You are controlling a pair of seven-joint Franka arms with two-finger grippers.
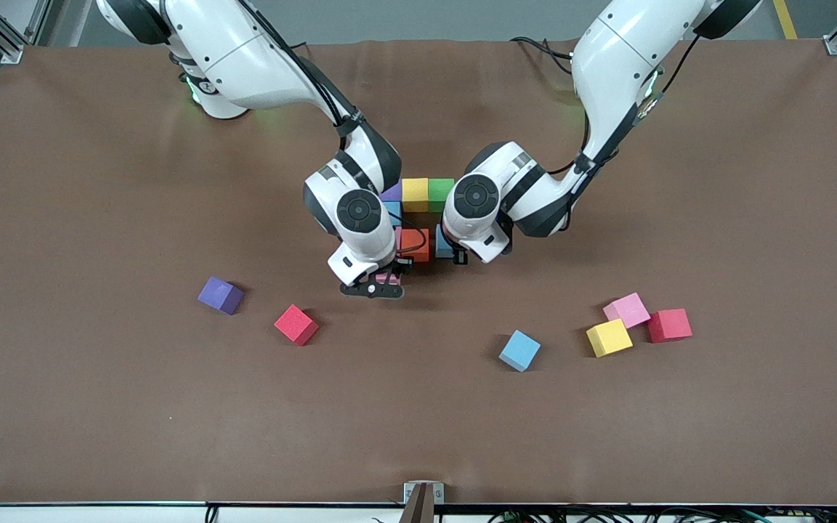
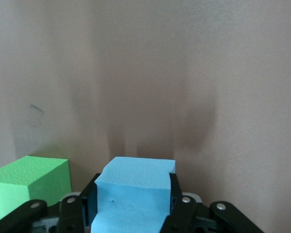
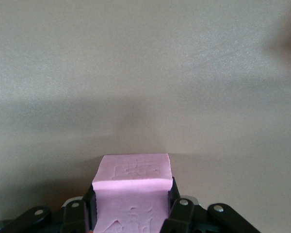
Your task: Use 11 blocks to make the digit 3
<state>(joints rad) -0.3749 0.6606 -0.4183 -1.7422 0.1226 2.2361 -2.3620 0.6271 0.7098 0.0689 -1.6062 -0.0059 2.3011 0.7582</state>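
At centre of the surface (image 1: 99, 407), left hand (image 2: 133, 206) pinching a light blue block (image 2: 134, 187) beside green block (image 2: 29, 182), right hand (image 3: 132, 206) pinching a pink block (image 3: 133, 182).

you are looking at fourteen foam cubes in all, and you are counting two purple cubes (image 1: 220, 294), two yellow cubes (image 1: 609, 338), three light blue cubes (image 1: 519, 350), three pink cubes (image 1: 627, 310), one green cube (image 1: 441, 192), one orange cube (image 1: 415, 243) and two red cubes (image 1: 296, 324).

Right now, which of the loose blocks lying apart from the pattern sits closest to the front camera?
The loose light blue block. It lies lowest in the front view, alone, nearer the camera than the yellow block and both red blocks.
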